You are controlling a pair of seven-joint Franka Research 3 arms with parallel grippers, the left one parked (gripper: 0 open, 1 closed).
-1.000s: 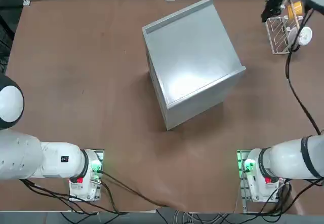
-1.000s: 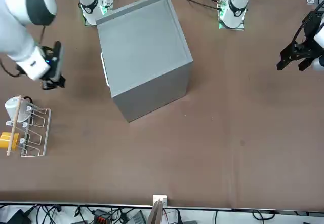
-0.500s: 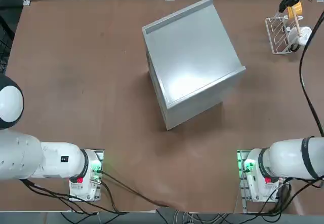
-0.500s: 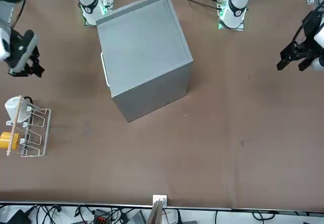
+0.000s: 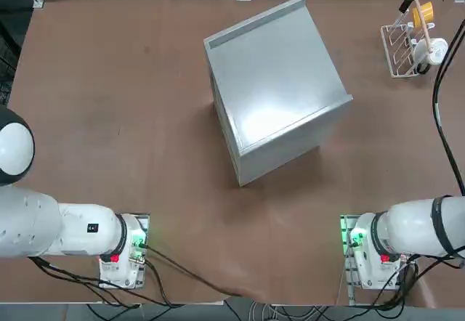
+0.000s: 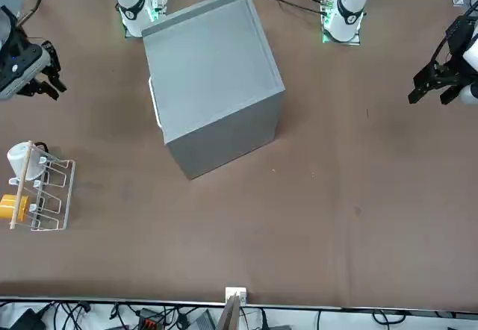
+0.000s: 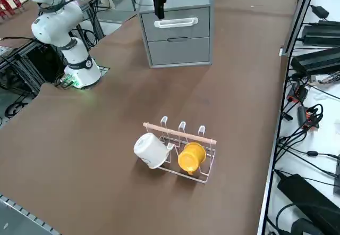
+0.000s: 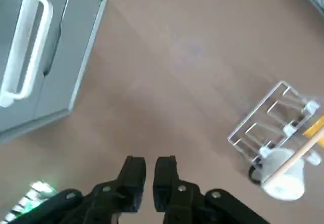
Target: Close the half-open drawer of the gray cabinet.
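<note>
Although the task calls for closing a drawer, both drawer fronts on the gray cabinet (image 7: 179, 51) look flush in the right side view. The upper drawer (image 7: 159, 33), probably the one meant, sits in the cabinet's face above a second front, with a white bar handle (image 7: 177, 23) across it. The cabinet stands on the brown worktop (image 5: 109, 118). The right hand (image 8: 150, 159) is near the wire rack (image 7: 210, 163), well apart from the cabinet; its two fingers are slightly spread, with a narrow gap and nothing between them. The panel looks stiff, smooth and light, likely to slide easily, though a hard shove might shift the cabinet. If it needs more closing, pushing the middle of the front beside the handle seems best; gripping is unnecessary.
</note>
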